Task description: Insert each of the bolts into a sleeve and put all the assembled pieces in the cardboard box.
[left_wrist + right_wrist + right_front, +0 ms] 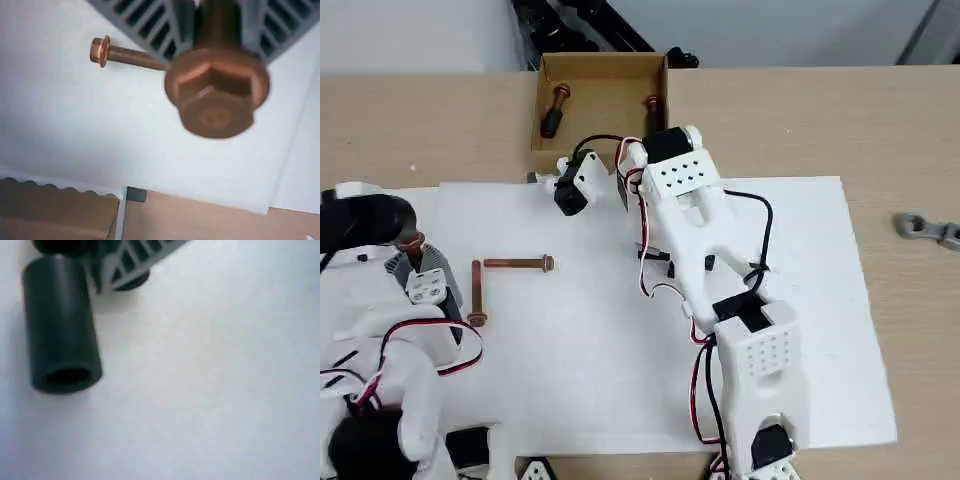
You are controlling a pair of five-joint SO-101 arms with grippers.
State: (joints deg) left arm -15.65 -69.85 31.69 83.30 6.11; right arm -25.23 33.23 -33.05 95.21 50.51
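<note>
My left gripper (416,252) hovers over the left edge of the white sheet (620,380), shut on a copper bolt (413,241). That bolt's hex head (217,95) points at the wrist camera from between the grey ribbed fingers (145,25). Two more copper bolts lie loose on the sheet: one crosswise (518,263), one lengthwise (476,292). One loose bolt (125,54) lies to the right of the held one. My right gripper (572,195), just below the cardboard box (603,68), is shut on a black sleeve (60,325) just above the sheet. Two assembled pieces (557,110) (652,103) lie in the box.
A grey metal tool (925,228) lies on the bare wood at the far right. The right arm's white links (695,230) stretch across the sheet's middle, with small black parts (655,255) under them. Dark equipment stands behind the box.
</note>
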